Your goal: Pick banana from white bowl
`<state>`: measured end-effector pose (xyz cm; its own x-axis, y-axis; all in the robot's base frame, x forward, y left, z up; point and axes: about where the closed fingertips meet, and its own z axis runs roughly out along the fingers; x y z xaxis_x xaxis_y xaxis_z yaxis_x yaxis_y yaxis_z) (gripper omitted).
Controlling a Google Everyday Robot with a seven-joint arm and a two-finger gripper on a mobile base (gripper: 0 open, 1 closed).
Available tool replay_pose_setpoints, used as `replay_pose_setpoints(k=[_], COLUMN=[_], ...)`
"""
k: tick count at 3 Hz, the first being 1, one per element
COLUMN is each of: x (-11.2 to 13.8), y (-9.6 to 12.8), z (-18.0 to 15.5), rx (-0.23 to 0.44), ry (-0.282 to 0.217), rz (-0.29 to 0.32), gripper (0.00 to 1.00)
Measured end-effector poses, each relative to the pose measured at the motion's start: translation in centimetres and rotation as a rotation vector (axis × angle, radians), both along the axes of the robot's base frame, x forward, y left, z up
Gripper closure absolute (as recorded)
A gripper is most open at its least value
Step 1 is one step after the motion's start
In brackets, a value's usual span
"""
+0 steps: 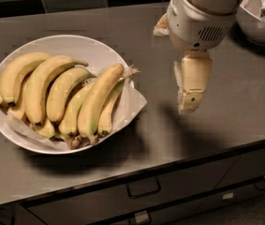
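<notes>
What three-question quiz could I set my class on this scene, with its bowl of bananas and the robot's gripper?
1. True or false: the robot's beige gripper is touching the long, almost straight yellow banana.
2. Multiple choice: what lines the wide, shallow glossy white bowl under the fruit? A) a crumpled white paper liner; B) a blue cloth; C) a metal rack.
3. Fill the gap: in the camera view, the gripper hangs over the grey countertop to the ___ of the bowl.

Key
1. False: the gripper is well apart from the banana.
2. A.
3. Right.
</notes>
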<state>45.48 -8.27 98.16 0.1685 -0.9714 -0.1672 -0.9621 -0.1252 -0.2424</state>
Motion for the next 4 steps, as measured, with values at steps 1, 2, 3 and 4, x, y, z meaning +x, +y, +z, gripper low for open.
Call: replay_pose_setpoints(k=[1,2,3,4], x=[0.0,-0.2,0.0,0.1], y=[0.0,3.3,7.2,10.0], z=[0.0,1.0,1.9,1.7], rx=[0.000,-0.029,-0.060,-0.071], ry=[0.000,-0.035,-0.048,-0.029], rz=[0.000,0.098,0.211,0.300], gripper=[0.00,0.00,0.00,0.04])
